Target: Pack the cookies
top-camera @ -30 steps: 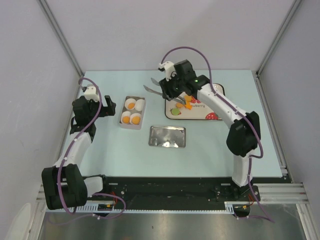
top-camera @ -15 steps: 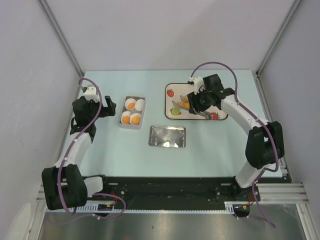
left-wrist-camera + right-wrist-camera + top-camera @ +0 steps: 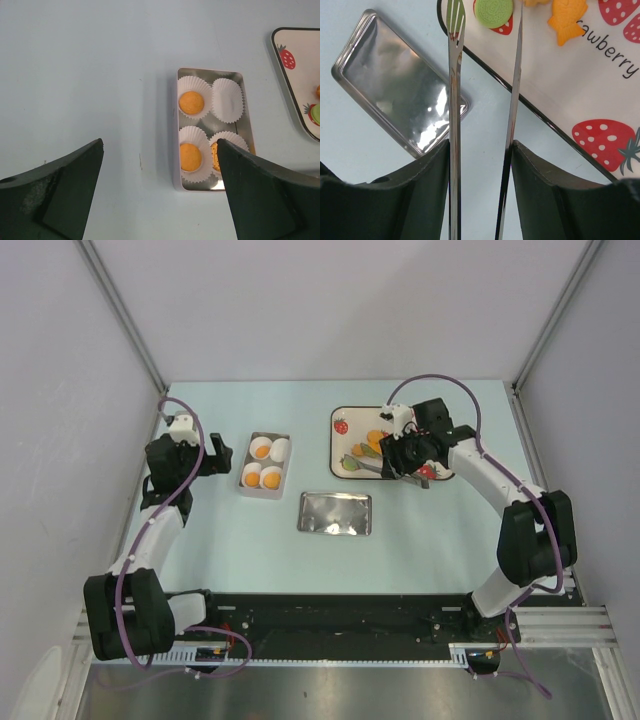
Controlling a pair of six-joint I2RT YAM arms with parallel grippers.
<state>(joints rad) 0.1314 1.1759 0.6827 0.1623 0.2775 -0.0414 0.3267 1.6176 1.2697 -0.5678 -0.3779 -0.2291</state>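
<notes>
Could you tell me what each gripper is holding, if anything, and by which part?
The right gripper holds metal tongs, fingers outside both arms, well back from the tips; the left gripper is open and empty.

The only writing that can be read is dark lettering (image 3: 615,52) on the white tray (image 3: 555,95) printed with strawberries: "awberry" (the word's beginning is out of sight in the right wrist view). From overhead it is too small to read.
</notes>
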